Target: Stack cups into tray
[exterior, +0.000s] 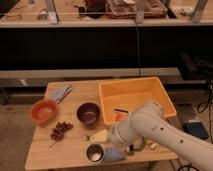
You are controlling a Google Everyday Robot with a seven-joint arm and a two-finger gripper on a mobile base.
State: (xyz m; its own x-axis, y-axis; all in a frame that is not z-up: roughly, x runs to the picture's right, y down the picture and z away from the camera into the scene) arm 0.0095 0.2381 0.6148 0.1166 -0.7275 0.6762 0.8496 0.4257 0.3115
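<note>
Pincer (111,153) spread, well above table (45,150) front, to the side of grey cup (95,153); tray (135,100) behind.

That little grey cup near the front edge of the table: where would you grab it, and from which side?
Probably by its rim, from above and from the picture's right. The grey cup stands upright with its dark mouth facing up, so one wall can be pinched. The gripper hangs well above the table, open, on that side.

The claw (114,153) hangs well above the front edge of the wooden table (70,150), to the side of the dull grey round cup (94,153), near the yellow-orange rectangular plastic tray (135,100).
</note>
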